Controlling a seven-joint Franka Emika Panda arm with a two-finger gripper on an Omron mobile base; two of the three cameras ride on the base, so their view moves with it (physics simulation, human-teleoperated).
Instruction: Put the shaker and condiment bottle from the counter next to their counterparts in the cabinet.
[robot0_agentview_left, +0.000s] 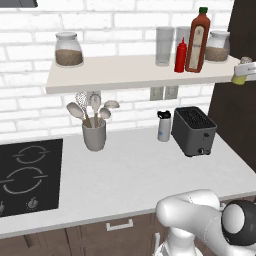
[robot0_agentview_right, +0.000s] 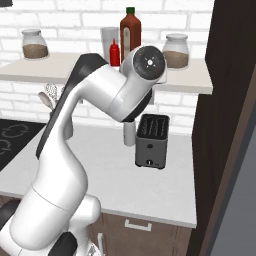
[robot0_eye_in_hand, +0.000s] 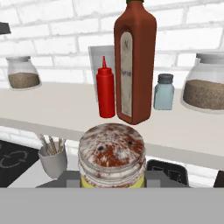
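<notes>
Claw (robot0_eye_in_hand: 112, 186): closed on shaker (robot0_eye_in_hand: 112, 157), held upright, cap up.
Shaker place: in front of cabinet (robot0_agentview_left: 125, 75), near its right end.
Condiment bottle (robot0_agentview_left: 180, 56): already on cabinet, beside tall sauce bottle (robot0_agentview_left: 198, 41), its counterpart.
Likely target: beside right jar (robot0_agentview_left: 218, 47).

wall: white brick (robot0_agentview_left: 30, 107) | right: dark wood panel (robot0_agentview_right: 227, 125) | drawers: dark wood (robot0_agentview_left: 100, 237)

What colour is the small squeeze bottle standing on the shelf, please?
Bright red; the condiment bottle shows best in the hand view.
</notes>
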